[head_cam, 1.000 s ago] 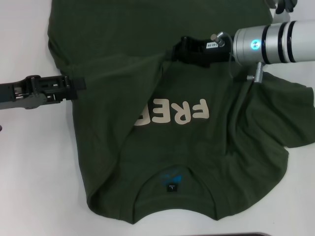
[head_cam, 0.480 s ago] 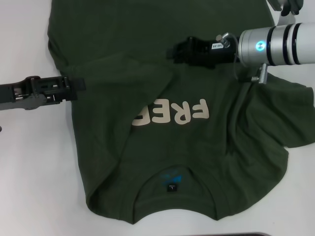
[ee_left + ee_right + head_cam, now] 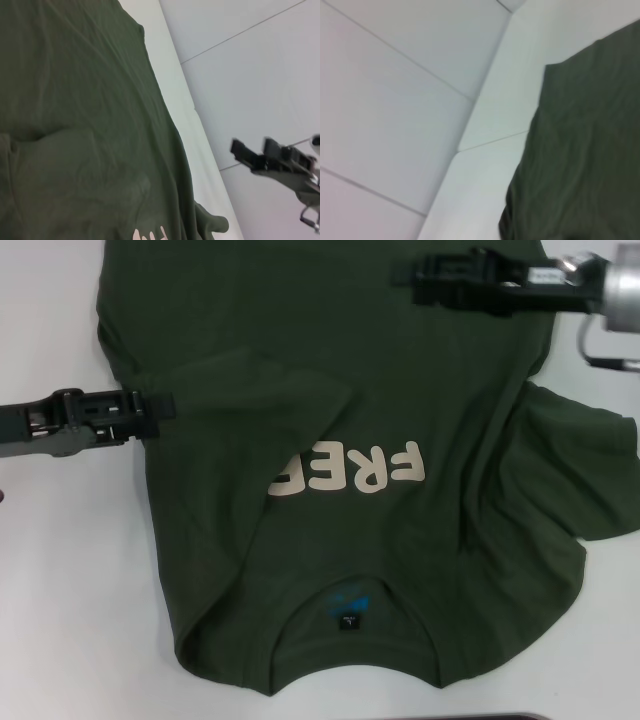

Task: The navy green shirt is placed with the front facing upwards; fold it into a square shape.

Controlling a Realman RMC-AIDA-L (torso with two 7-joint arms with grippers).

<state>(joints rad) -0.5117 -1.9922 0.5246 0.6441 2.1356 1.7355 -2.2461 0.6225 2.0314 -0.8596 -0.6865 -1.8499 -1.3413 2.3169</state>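
A folded flap hides the shirt's (image 3: 330,440) lettering end; neither left gripper (image 3: 160,408) nor right gripper (image 3: 405,278) shows its opening.

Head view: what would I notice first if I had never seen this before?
First, the big dark olive-green T-shirt spread over the white table, with cream "FREE!" letters partly hidden under a folded-over flap on the robot's left. Then the two black grippers: the left gripper at the shirt's left edge, the right gripper above the shirt's far part.

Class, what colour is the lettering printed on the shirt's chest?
Cream lettering on the dark olive-green shirt; clearest in the head view.
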